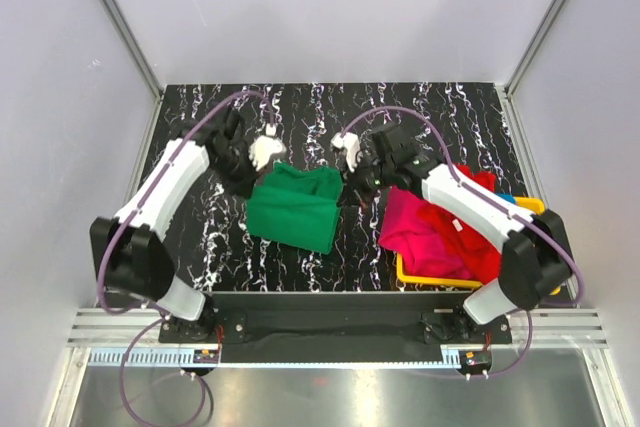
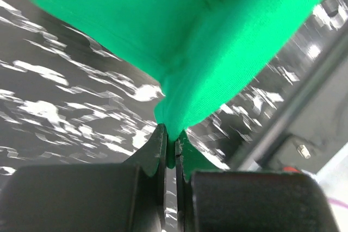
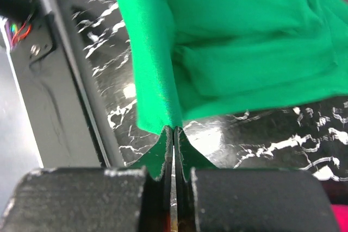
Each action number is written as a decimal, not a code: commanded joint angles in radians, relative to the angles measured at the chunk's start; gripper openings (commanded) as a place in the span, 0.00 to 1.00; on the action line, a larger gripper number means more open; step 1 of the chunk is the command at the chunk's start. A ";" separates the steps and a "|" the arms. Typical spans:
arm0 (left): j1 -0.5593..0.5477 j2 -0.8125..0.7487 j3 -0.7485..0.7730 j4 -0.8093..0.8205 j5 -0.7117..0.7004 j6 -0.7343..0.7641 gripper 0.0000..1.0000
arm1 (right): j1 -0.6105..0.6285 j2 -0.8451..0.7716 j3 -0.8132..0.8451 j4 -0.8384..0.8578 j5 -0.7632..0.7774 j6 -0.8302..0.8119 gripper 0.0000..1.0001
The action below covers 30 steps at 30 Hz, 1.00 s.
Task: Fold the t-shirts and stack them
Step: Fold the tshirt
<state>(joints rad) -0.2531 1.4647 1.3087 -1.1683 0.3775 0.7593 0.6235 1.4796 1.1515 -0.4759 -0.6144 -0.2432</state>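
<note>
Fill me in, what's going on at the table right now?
Both arms are working on the green t-shirt, which lies partly folded on the black marbled table. The left gripper and the right gripper each pinch a corner of its raised edge, fingers closed on the cloth. The magenta-pink t-shirt, red t-shirt and blue t-shirt sit bunched in the yellow tray on the right, not yet folded.

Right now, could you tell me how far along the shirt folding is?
Done: nothing stacked yet. In hand: the green t-shirt looks partly folded, left gripper and right gripper pinching its edge. Left: the magenta t-shirt, red t-shirt and blue t-shirt, heaped in the yellow tray.
</note>
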 commanded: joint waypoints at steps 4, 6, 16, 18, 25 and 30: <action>0.038 0.195 0.277 0.065 -0.063 -0.087 0.00 | -0.135 0.120 0.119 0.014 -0.002 0.171 0.00; 0.038 0.233 0.316 0.061 -0.061 -0.095 0.00 | -0.159 0.140 0.120 0.040 -0.007 0.192 0.00; 0.014 0.436 0.547 0.119 -0.061 -0.156 0.00 | -0.219 0.255 0.137 0.129 0.068 0.283 0.00; 0.012 0.460 0.566 0.156 -0.069 -0.181 0.03 | -0.234 0.278 0.146 0.151 0.106 0.294 0.00; -0.029 0.566 0.572 0.327 -0.109 -0.228 0.08 | -0.262 0.392 0.157 0.223 0.197 0.327 0.00; -0.048 0.634 0.601 0.455 -0.133 -0.294 0.09 | -0.268 0.430 0.162 0.293 0.291 0.370 0.01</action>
<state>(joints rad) -0.3016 2.0808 1.8477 -0.8650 0.3042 0.5236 0.3710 1.8919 1.2755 -0.2493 -0.4278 0.0914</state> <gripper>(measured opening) 0.090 0.012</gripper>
